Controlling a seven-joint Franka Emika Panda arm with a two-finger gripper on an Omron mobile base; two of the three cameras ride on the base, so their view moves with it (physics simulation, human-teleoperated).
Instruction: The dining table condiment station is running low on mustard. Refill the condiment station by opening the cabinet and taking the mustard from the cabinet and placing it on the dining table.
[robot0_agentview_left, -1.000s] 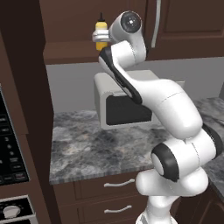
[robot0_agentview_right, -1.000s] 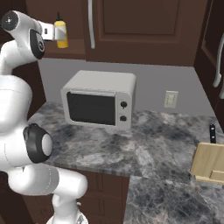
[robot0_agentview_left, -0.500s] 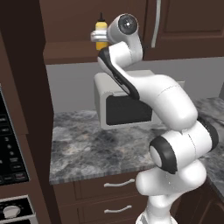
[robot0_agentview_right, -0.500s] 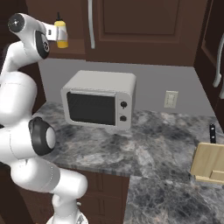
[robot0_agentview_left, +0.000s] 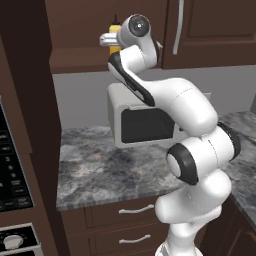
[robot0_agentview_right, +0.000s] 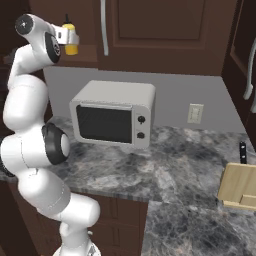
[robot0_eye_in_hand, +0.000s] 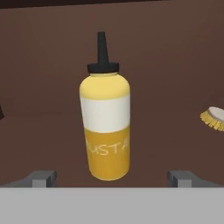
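gripper (robot0_eye_in_hand: 112, 178): jaws spread wide, nothing held, lined up right in front of the mustard
mustard (robot0_eye_in_hand: 105, 124): upright inside the cabinet (robot0_agentview_left: 80, 30), between the fingertips
brush (robot0_eye_in_hand: 213, 118): right of the mustard

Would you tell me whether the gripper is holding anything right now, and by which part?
Nothing is held: the gripper is open, its fingertips apart on either side of the mustard.

Kitchen: microwave (robot0_agentview_right: 112, 114) on marbled counter (robot0_agentview_right: 165, 165), dark wood cabinets (robot0_agentview_right: 160, 30).
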